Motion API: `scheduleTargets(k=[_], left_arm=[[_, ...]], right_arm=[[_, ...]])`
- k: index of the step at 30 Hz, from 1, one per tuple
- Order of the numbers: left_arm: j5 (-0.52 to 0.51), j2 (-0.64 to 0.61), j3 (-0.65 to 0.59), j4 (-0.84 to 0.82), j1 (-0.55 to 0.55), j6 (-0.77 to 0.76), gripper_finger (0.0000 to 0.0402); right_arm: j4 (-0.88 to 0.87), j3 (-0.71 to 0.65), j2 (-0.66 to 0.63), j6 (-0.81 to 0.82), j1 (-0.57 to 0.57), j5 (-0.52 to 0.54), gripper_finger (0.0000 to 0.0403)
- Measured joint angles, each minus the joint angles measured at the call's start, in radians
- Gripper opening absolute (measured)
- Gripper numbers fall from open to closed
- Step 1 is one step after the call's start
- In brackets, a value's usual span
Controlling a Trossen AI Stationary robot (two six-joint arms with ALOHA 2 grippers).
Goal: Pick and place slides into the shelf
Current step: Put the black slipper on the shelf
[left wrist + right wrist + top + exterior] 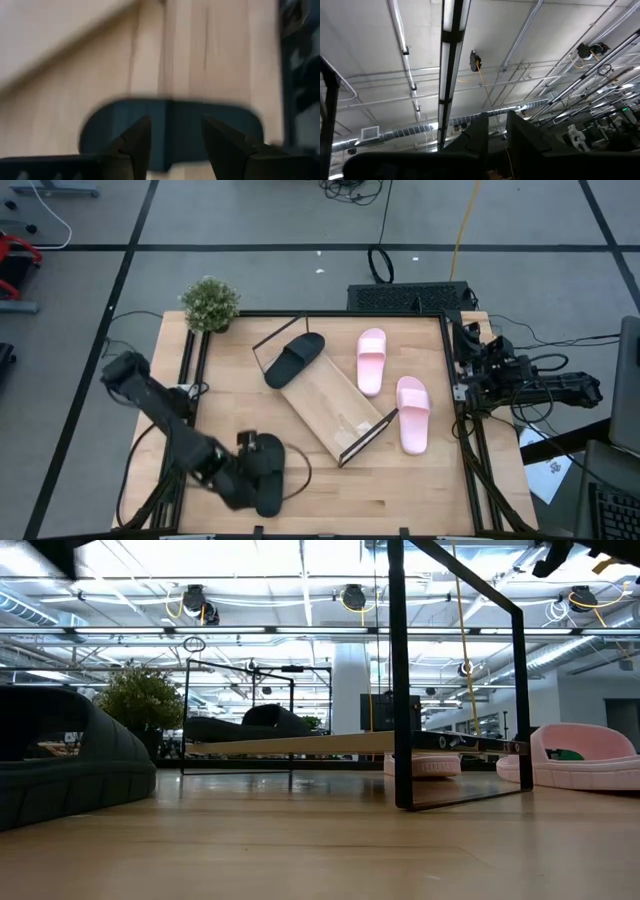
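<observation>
A black slide [272,480] lies sole down on the table near its near-left corner and fills the left of the low view [60,760]. My left gripper [175,145] hovers open just above it, a finger over each side of its dark body [170,120]. The second black slide [295,358] rests on the far-left end of the shelf [330,412], a light-wood board lying diagonally mid-table. Two pink slides [371,360] [412,412] lie on the table right of the shelf. My right gripper [497,130] is parked at the right edge, pointing up, fingers close together.
A potted plant [210,305] stands at the table's far-left corner and a black box stands beyond the far edge. The shelf's black wire frames [400,680] rise at both of its ends. Bare tabletop [400,490] stretches along the near edge.
</observation>
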Motion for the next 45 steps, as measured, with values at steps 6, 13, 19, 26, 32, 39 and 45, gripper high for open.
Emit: scheduleTargets(k=[6, 13, 19, 26, 32, 39, 45], left_arm=[[-0.014, 0.110, 0.000, -0.021, -0.053, -0.102, 0.0170], [-0.042, 0.160, 0.000, -0.024, -0.044, -0.130, 0.0170], [-0.049, 0.183, 0.000, -0.061, -0.037, -0.144, 0.0170], [-0.042, 0.218, 0.000, -0.097, -0.025, -0.181, 0.0170], [-0.043, 0.221, 0.000, -0.098, -0.026, -0.195, 0.0170], [-0.064, 0.221, 0.000, -0.129, -0.026, -0.237, 0.0164], [-0.070, 0.221, 0.000, -0.156, -0.026, -0.253, 0.0098]], right_arm=[[0.000, 0.000, 0.001, 0.014, 0.000, -0.039, 0.0059], [-0.001, 0.000, 0.001, 0.028, 0.000, -0.039, 0.0059], [-0.001, 0.000, 0.001, 0.028, 0.000, -0.039, 0.0059], [-0.001, 0.000, 0.001, 0.019, 0.000, -0.039, 0.0059], [-0.001, 0.000, 0.001, 0.016, 0.000, -0.039, 0.0059], [-0.001, 0.000, 0.001, 0.016, 0.000, -0.039, 0.0059], [-0.001, 0.000, 0.001, 0.018, 0.000, -0.039, 0.0059]])
